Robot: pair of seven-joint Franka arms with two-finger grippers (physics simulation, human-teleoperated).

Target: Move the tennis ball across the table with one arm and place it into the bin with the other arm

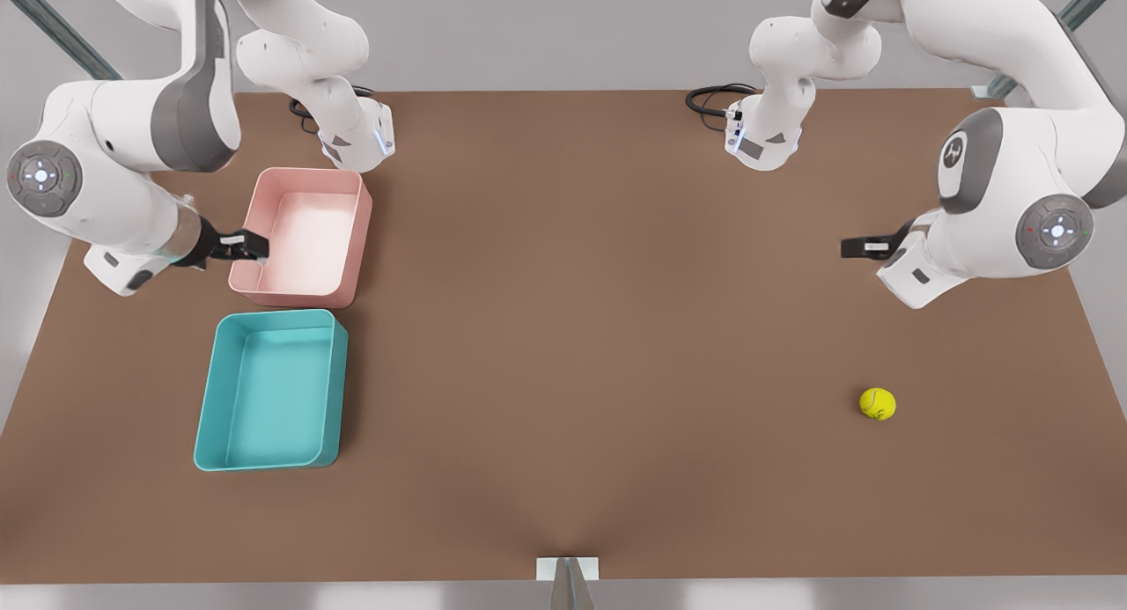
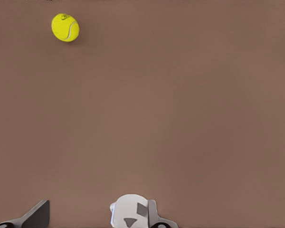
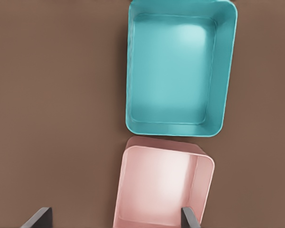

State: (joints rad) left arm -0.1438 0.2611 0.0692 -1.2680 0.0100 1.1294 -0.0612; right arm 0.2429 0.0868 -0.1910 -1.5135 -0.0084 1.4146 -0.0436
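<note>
Both grippers hang above the table [image 1: 563, 346] in the front view; the left gripper [image 1: 858, 247], on the arm at the front view's right, holds nothing, and from this angle I cannot tell how far its fingers stand apart; the tennis ball [image 1: 878, 403] lies on the bare tabletop nearer the camera than that gripper and well apart from it; the right gripper [image 1: 251, 245], on the arm at the front view's left, sits over the near-left edge of the pink tub [image 1: 304, 238], holding nothing; the bin [image 1: 271, 390] stands just beside the pink tub on its camera side, a narrow gap between them, and it is empty; ball and bin are far apart, at opposite ends of the table.

From the left wrist view, the tennis ball [image 2: 65, 27] rests on brown table [image 2: 180, 104], its curved seam showing; two fingertips of the left gripper show at the frame's edge, clear of the ball.

From the right wrist view, the bin [image 3: 180, 69] and the pink tub [image 3: 164, 185] lie end to end, both empty; two dark fingertips [image 3: 38, 217] of the right gripper stand wide apart, so its jaws are spread, one tip over the table [image 3: 52, 104], the other over the pink tub's wall.
</note>
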